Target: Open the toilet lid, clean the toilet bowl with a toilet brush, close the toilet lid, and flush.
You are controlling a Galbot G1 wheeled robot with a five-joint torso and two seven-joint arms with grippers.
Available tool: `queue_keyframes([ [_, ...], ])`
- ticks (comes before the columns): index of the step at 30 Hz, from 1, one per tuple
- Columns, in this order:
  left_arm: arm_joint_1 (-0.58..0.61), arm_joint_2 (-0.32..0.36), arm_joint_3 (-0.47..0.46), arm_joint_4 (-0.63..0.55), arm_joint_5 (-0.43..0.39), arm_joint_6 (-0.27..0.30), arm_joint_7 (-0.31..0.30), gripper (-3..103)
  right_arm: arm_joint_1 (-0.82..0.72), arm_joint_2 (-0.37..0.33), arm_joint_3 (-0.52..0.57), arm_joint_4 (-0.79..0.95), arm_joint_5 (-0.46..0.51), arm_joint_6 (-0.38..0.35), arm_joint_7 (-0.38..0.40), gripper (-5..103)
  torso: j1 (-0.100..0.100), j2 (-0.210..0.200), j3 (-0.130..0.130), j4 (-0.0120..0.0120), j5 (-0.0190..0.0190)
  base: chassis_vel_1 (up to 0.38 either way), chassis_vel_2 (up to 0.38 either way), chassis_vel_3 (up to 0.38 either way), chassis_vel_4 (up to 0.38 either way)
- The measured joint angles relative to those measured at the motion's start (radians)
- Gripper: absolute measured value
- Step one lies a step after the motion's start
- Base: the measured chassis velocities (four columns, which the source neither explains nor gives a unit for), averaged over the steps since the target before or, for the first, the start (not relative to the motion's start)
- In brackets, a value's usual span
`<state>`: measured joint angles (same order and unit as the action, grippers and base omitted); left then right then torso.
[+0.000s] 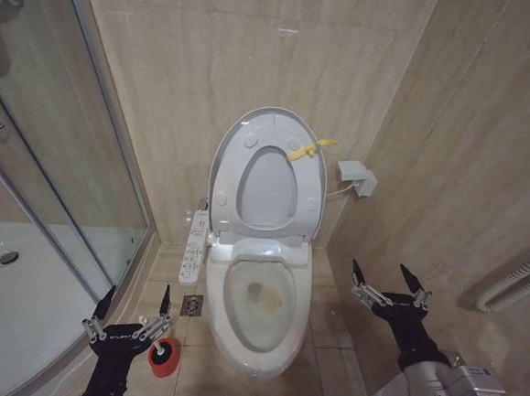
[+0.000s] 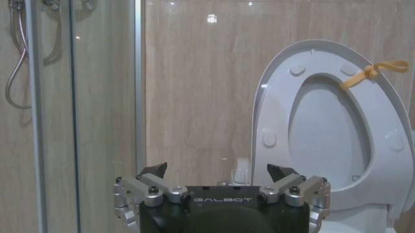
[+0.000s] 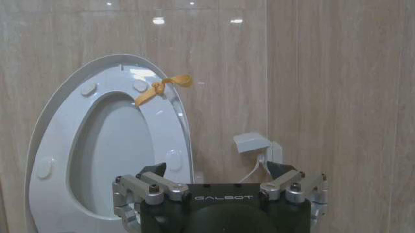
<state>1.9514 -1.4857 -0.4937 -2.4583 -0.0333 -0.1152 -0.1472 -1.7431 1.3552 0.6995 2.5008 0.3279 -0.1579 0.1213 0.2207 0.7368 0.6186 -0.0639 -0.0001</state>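
Step 1 looks done: the toilet lid is up w/ the seat, leaning back on the wall behind the toilet bowl, yellow ribbon at its top edge. Scrubbing, closing & flushing all remain, judging by the brown stain in the bowl. The toilet brush sits in its red holder on the floor beside the bowl's front, handle tilted up. Bowl's long axis runs from the wall toward the robot. Left claw hangs wide, empty, just by the brush; right claw wide, empty, across the bowl
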Motion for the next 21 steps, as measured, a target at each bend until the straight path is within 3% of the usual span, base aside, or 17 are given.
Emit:
queue_keyframes([
  [21,0.0,0.0,0.0,0.0,0.0,0.0,0.0,100,-0.019,0.025,-0.006,-0.001,-0.016,-0.001,-0.009,100,0.0,0.0,0.0,-0.0001,0.0,0.0,0.0,0.0,0.0],
])
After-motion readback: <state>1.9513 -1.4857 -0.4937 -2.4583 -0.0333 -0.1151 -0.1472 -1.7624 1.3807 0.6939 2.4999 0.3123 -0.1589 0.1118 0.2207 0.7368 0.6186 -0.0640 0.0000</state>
